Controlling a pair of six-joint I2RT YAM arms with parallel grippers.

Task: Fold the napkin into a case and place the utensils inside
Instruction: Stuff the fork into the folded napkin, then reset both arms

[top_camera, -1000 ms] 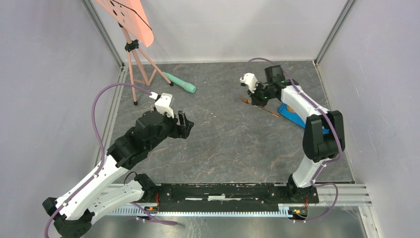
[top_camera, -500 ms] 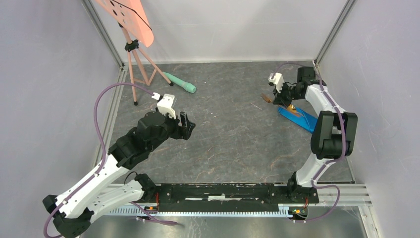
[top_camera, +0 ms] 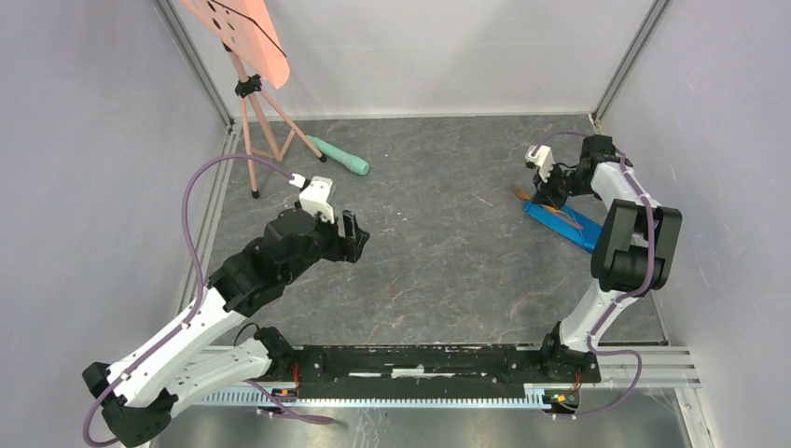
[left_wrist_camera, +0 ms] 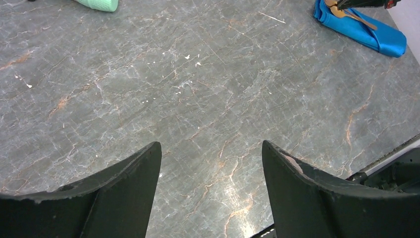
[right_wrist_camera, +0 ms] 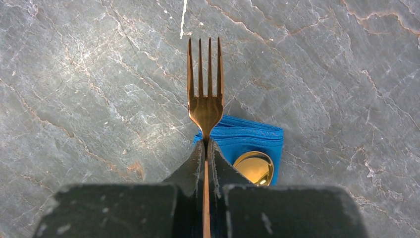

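My right end effector point(right_wrist_camera: 206, 148) is clenched on the thin handle of the fork point(right_wrist_camera: 204, 99), with the tines sticking out ahead of my fingertips. I'm holding it over one end of the case point(right_wrist_camera: 257, 136), which lies near the right edge of the surface point(top_camera: 438, 261), toward the far right corner. The bowl of the spoon point(right_wrist_camera: 253, 167) shows at that same end. I cannot tell whether it is tucked under a layer or only lying on top.

My main worry is the cloth. Nothing pins the case down. My left end effector point(left_wrist_camera: 210, 163) is released and empty, well apart over the left half of the surface. If the fork catches a fold edge instead of slipping between the layers, I expect it to shove the whole packet toward the right edge or drag a layer open. That would undo the fold.

The second risk is my grip. I'm pinching a narrow, slick metal handle, so any sideways push from the cloth could pivot the fork in my fingers. It could then go in crooked or slide out.

Third, the spoon sits right beside my fingers. A skewed entry could nudge it out of the opening.

Last, my own fingers hide the rest of the handle, so I cannot see where it sits against the cloth. Letting go too soon could leave the fork on top rather than inside.
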